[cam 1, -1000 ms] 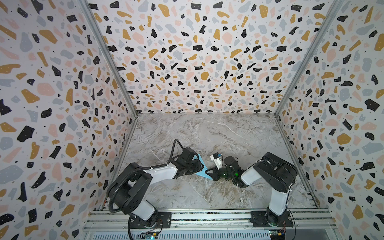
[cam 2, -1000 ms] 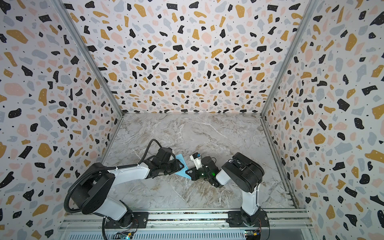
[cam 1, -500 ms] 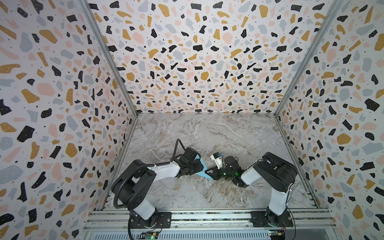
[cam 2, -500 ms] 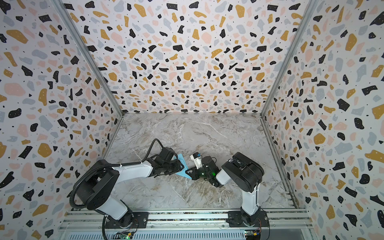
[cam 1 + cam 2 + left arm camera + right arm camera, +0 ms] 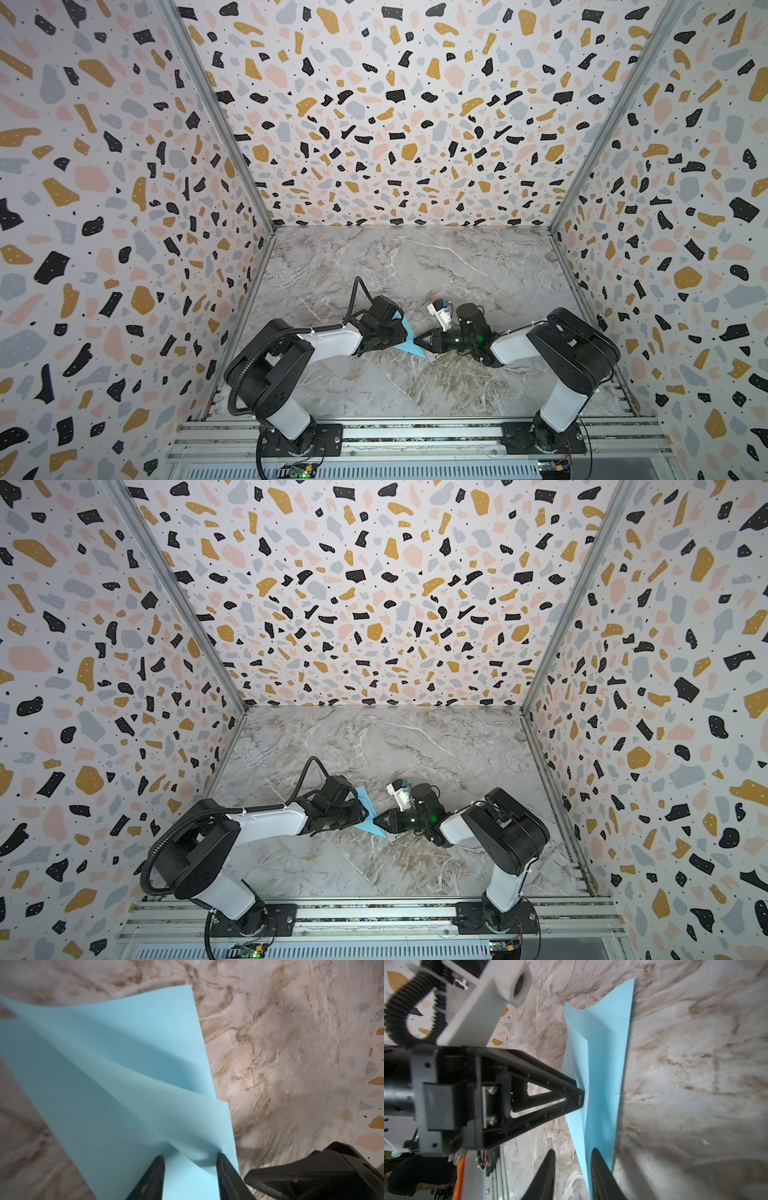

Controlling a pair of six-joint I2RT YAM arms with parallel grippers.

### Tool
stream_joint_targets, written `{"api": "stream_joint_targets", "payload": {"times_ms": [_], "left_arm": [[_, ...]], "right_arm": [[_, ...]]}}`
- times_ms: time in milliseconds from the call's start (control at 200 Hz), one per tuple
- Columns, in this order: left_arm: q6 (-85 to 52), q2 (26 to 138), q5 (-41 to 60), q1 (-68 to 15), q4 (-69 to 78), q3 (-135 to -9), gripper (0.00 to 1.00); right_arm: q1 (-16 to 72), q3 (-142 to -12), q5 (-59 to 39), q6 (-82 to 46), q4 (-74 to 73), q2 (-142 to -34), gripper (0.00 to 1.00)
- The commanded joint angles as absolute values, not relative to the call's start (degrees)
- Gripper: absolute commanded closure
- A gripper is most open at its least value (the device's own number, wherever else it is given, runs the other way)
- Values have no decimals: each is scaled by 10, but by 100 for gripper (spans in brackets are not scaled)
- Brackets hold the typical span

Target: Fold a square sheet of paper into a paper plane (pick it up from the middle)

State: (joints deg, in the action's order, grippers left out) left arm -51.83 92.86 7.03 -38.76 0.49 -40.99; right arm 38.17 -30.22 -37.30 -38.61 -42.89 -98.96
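Blue paper (image 5: 411, 347) lies on the gray marble table (image 5: 415, 266), partly folded to a point. L gripper (image 5: 189, 1156): fingers apart, tips down on the paper, w/ a puffy fold between them. R gripper (image 5: 573, 1150): fingers apart too, one finger over the paper's thin end. In both top views the 2 grippers are nearly tip to tip. Table has brown streaks & scuffs. 3 walls (image 5: 395, 104) stand around it, white w/ black, gold, pink & gray blobs. Both arms stand on a metal rail (image 5: 415, 432).
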Motion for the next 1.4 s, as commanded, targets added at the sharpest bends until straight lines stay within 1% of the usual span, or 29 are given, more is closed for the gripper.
{"api": "stream_joint_targets", "payload": {"times_ms": [0,105,215,295,491,826,1192,1392], "left_arm": [[-517,987,-1,-385,-131,-375,54],[-525,990,-5,-386,-140,-377,52],[-525,1002,-8,-387,-158,-387,52],[-524,1009,-11,-387,-171,-395,53],[-524,1022,-16,-389,-194,-409,52],[-524,1033,-13,-394,-206,-421,54],[-523,1033,-11,-396,-204,-422,54],[-524,1031,-11,-396,-204,-423,59]], "right_arm": [[379,-308,-390,-385,-392,-960,73],[379,-320,-401,-374,-383,-961,78],[379,-342,-435,-366,-383,-983,85],[379,-353,-441,-364,-383,-998,88],[377,-379,-446,-359,-371,-1035,90],[359,-384,-453,-356,-365,-1072,90],[355,-388,-451,-363,-362,-1088,90],[355,-393,-468,-360,-356,-1100,89]]}}
